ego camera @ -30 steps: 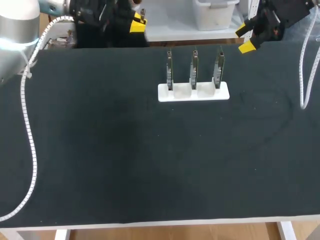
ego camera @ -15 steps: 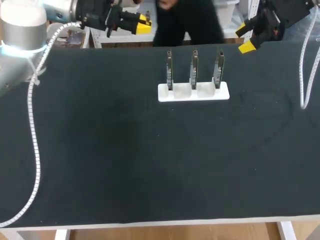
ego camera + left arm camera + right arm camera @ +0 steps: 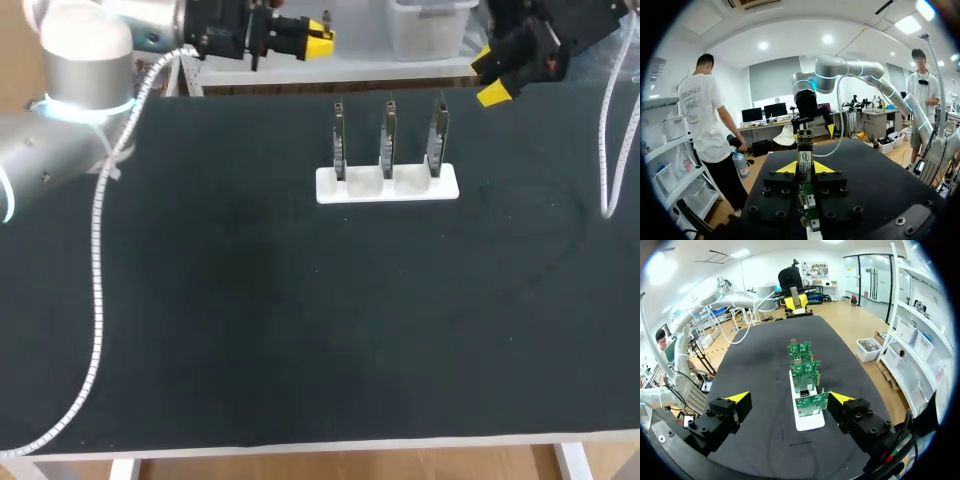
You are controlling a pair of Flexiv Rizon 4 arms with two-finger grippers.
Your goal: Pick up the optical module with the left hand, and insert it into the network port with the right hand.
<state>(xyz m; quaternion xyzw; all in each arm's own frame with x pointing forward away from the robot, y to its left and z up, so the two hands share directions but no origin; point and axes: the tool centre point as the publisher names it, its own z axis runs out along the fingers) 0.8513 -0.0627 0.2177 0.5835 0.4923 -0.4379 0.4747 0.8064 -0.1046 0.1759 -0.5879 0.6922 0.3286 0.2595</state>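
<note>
The optical module (image 3: 804, 150), a slim metal bar with a label, is held between the fingers of my left gripper (image 3: 804, 168). That gripper (image 3: 316, 40) hangs over the table's far edge, left of the boards, shut on the module. Three green circuit boards (image 3: 805, 374) carrying the network ports stand upright in a white holder (image 3: 387, 186) at the table's far middle. My right gripper (image 3: 488, 76) is at the far right corner, open and empty. In the right wrist view the boards lie ahead of its wide-spread fingers (image 3: 738, 398).
A black mat (image 3: 300, 320) covers the whole table. The cable (image 3: 97, 260) of my left arm hangs over the left side, and that of my right arm (image 3: 606, 150) hangs by the right edge.
My left arm has swung to the right along the far edge with the module in its grip. The right arm and the boards have stayed put.
</note>
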